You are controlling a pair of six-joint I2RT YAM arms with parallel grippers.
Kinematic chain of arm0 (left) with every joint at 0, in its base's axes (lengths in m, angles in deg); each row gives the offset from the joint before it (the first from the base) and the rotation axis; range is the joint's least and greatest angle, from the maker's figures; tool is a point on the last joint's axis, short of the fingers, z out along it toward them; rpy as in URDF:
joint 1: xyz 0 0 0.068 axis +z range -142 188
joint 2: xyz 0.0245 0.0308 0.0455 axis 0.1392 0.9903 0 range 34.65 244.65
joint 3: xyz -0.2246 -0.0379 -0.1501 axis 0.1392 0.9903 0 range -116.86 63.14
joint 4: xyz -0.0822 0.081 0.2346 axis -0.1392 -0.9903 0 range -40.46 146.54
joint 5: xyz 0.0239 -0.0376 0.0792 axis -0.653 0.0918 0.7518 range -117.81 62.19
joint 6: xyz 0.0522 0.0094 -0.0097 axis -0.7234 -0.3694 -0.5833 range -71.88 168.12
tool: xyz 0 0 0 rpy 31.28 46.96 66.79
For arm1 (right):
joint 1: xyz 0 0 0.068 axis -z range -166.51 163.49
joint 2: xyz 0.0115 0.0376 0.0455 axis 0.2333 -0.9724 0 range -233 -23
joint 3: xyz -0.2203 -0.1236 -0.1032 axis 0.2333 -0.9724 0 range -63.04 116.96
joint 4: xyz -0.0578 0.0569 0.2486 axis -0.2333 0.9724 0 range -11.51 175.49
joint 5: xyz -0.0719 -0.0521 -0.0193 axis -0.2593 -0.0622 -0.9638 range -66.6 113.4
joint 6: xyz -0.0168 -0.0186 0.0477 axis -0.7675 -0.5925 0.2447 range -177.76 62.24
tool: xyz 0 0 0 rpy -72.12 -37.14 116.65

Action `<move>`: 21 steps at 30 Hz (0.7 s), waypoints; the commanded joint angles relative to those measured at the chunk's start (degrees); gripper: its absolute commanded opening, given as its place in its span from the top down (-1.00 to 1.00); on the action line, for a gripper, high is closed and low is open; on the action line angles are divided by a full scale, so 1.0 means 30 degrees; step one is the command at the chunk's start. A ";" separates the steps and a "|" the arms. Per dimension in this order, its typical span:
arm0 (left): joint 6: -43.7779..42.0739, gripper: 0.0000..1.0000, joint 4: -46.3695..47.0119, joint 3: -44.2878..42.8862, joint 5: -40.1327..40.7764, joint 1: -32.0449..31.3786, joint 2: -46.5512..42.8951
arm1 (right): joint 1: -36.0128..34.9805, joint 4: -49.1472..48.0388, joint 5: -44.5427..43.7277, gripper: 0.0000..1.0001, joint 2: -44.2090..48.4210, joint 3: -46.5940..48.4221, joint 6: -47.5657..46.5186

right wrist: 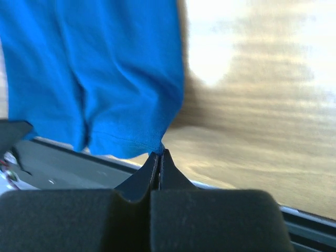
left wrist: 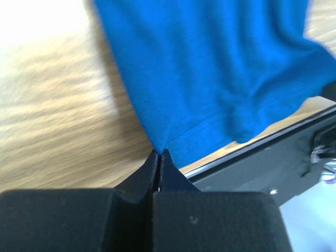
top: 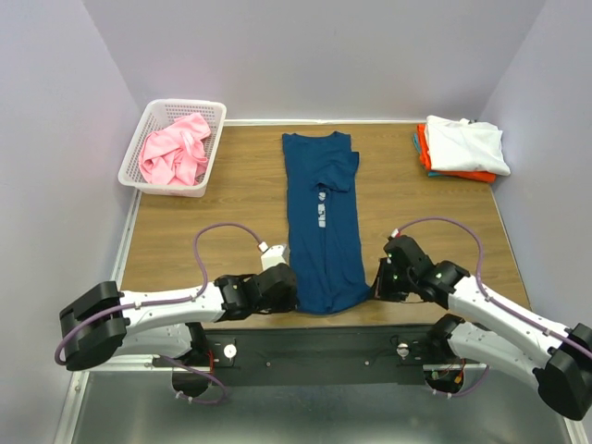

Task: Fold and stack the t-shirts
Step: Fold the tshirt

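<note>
The navy blue t-shirt (top: 322, 222) lies down the middle of the table, folded into a long narrow strip, its pale print showing at the centre. My left gripper (top: 292, 294) is shut on the shirt's near left hem corner; in the left wrist view (left wrist: 159, 153) the jaws pinch blue cloth (left wrist: 210, 68). My right gripper (top: 374, 289) is shut on the near right hem corner; in the right wrist view (right wrist: 160, 153) the jaws pinch the cloth (right wrist: 94, 68). A pink t-shirt (top: 174, 152) lies crumpled in the basket. A white t-shirt (top: 465, 145) tops a folded stack with orange (top: 424, 146) and teal beneath.
The white lattice basket (top: 140, 130) stands at the back left corner. The folded stack sits at the back right corner. The table's near edge and a black metal rail (top: 314, 344) run just under both grippers. Purple walls enclose the table.
</note>
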 commanded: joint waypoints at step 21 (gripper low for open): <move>-0.7533 1.00 0.3708 -0.5585 0.2141 0.7077 0.2047 | -0.0110 -0.5479 -0.9272 0.99 -0.6235 0.7212 -0.1448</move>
